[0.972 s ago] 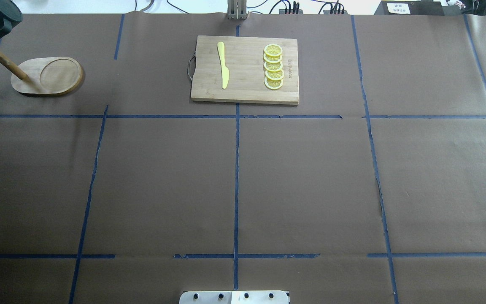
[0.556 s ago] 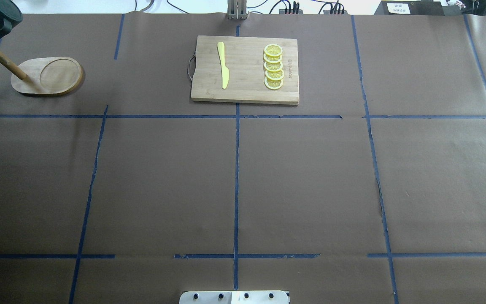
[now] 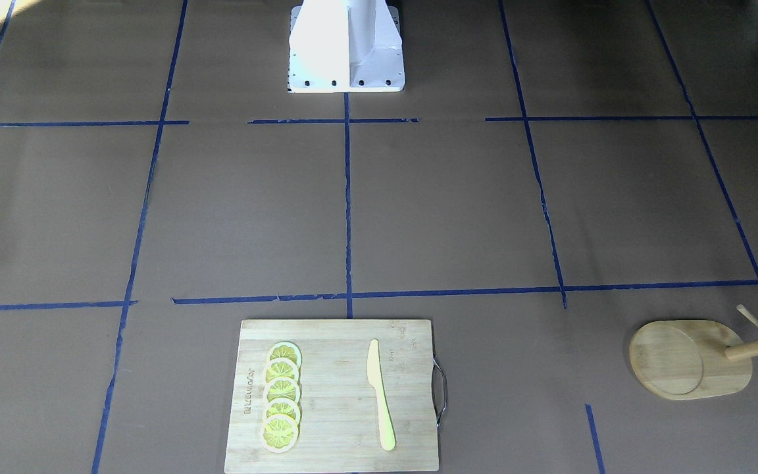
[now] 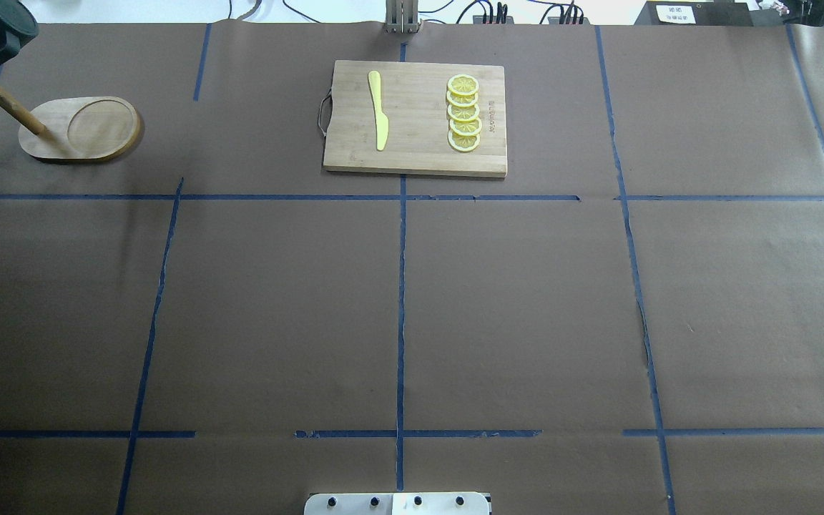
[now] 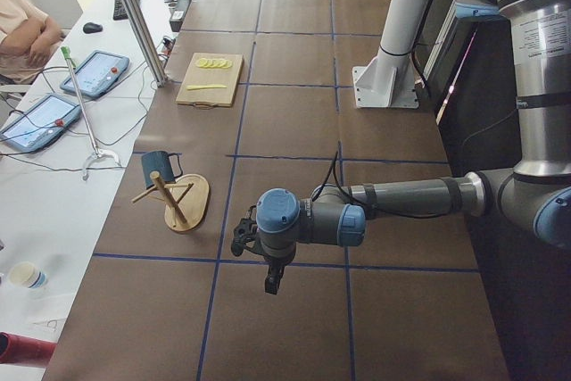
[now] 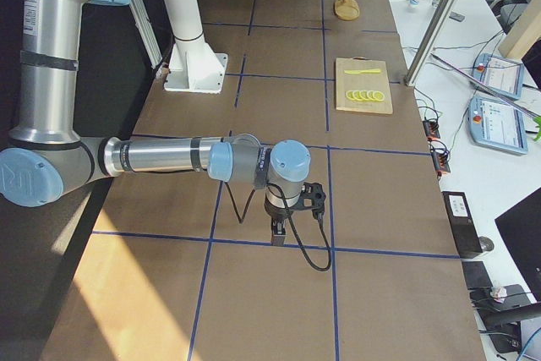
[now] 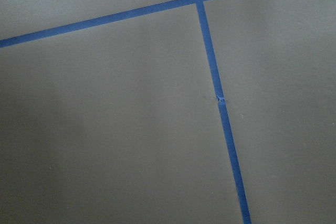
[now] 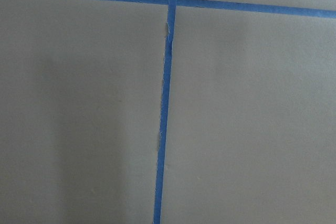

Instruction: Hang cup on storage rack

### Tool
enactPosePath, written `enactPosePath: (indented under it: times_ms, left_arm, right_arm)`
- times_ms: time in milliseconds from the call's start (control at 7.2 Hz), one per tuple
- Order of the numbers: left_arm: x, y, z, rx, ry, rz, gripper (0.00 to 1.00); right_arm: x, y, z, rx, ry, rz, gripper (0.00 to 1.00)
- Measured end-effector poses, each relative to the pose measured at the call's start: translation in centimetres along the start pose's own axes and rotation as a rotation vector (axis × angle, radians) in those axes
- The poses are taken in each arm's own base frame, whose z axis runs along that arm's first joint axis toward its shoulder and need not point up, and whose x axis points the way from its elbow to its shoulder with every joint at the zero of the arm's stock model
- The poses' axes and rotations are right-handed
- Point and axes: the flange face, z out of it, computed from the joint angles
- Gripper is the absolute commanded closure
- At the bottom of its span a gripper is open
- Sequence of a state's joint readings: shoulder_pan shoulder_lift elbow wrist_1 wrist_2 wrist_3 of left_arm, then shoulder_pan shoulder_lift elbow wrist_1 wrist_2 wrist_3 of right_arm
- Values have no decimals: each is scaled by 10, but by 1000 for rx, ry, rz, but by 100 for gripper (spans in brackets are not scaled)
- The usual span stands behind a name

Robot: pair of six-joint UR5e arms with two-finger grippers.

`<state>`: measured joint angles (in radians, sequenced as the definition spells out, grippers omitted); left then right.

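Already the cup (image 5: 159, 165) seems to hang by its handle on a peg of the rack (image 5: 185, 205), at the far left corner of the desk (image 4: 526, 322) and well apart from both arms. We judge it light, stiff, slippery-glazed and breakable, best gripped at the rim or handle. We cannot tell whether either arm's jaws are released or clenched.

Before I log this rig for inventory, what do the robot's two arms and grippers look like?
Both the left arm and the right arm are silver-grey tubes with grey joints and light blue round caps. Each upper segment bears a small printed label. A black cable loops at each wrist. The left gripper and right gripper are small and black.
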<state>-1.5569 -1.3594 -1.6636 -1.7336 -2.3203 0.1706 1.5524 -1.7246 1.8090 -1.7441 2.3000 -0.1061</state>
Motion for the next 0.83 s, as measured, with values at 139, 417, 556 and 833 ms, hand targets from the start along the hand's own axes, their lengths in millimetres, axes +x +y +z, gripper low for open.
enactPosePath:
  times_ms: [139,417,556,833]
  left_arm:
    - [0,1,0,-1,-6,1,0]
    - [0,4,-1,-1,-7,3,0]
    - [0,4,0,-2,-4,2,0]
    - [0,5,1,-4,-2,2,0]
  right_arm:
    - [0,0,1,-1,-1,3,0]
    - [2,2,3,-5,-1,8,0]
    - [3,4,4,-8,-2,10,0]
    - [3,5,4,-9,-3,11,0]
